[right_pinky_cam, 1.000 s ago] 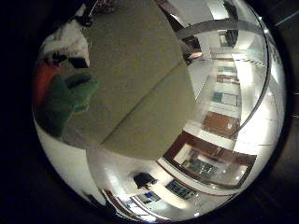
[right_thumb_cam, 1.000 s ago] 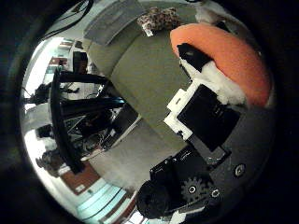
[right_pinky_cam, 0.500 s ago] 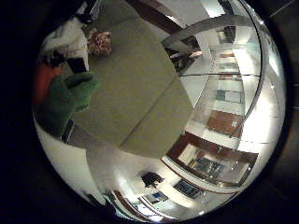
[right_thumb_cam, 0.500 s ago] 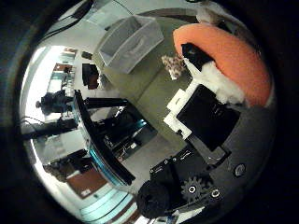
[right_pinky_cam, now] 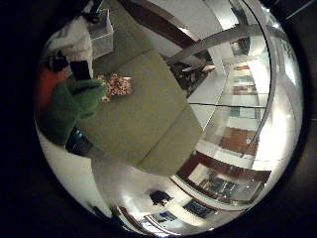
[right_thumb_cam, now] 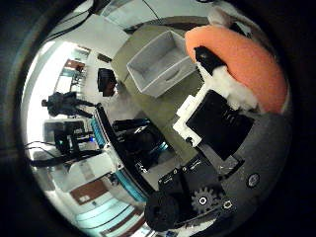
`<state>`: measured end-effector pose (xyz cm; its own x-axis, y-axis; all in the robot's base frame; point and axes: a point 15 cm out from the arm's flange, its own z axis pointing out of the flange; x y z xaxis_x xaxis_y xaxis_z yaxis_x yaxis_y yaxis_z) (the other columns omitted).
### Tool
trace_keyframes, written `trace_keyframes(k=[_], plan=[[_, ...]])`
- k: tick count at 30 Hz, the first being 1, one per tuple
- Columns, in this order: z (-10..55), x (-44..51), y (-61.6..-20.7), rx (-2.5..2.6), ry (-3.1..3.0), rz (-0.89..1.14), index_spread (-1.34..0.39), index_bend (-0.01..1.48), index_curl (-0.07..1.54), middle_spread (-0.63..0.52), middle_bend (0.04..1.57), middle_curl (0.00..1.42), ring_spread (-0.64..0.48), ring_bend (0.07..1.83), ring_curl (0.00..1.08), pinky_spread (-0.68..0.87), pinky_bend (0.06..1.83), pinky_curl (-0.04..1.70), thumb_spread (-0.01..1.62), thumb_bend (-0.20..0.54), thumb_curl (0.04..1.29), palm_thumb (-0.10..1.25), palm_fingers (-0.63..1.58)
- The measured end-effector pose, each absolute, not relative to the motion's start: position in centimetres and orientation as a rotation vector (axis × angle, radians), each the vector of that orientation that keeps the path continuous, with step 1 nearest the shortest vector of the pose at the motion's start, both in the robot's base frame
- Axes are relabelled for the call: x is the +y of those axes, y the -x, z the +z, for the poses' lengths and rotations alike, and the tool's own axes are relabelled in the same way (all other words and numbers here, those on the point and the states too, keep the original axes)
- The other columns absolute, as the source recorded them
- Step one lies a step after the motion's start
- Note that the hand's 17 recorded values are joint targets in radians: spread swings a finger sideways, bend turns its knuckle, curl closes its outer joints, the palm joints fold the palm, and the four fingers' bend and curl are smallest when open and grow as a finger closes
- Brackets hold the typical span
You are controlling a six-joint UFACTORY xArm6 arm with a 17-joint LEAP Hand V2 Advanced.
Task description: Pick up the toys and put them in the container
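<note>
My right hand [right_thumb_cam: 217, 123] is shut on an orange plush toy [right_thumb_cam: 242, 59] with white fluff; a black fingertip [right_thumb_cam: 205, 54] presses into it. The little finger side palm view shows the toy's green end [right_pinky_cam: 69, 106] sticking out close to the palm. A white open container [right_thumb_cam: 158, 61] stands empty on the olive-green table [right_pinky_cam: 143, 124], some way from the hand. A small spotted brown toy [right_pinky_cam: 116, 85] lies on the table between the held toy and the container.
The table's edges drop off to a pale floor [right_pinky_cam: 124, 183]. A black stand with equipment [right_thumb_cam: 133, 143] sits beside the table. Glass walls and wooden doors [right_pinky_cam: 237, 144] lie beyond.
The whole picture has shifted, so the hand has moved over the table. The container now shows larger and closer, and the spotted toy has come into the little finger side view. The plush stays held.
</note>
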<state>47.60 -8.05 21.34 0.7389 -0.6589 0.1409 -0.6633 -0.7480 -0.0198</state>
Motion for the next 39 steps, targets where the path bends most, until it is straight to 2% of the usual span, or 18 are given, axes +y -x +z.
trace_keyframes(k=[21, 39], plan=[[25.9, 3.2, -45.3, -1.017, -2.942, 0.195, -0.26, 1.10, 0.89, -0.22, 1.17, 1.02, -0.29, 1.24, 0.99, -0.19, 1.42, 0.85, 0.82, -0.018, 0.83, 0.97, 1.10], [27.7, 9.5, -45.0, -0.984, -2.978, 0.205, -0.25, 1.10, 0.89, -0.22, 1.19, 1.02, -0.28, 1.26, 0.97, -0.20, 1.42, 0.86, 0.80, -0.018, 0.85, 0.97, 1.10]])
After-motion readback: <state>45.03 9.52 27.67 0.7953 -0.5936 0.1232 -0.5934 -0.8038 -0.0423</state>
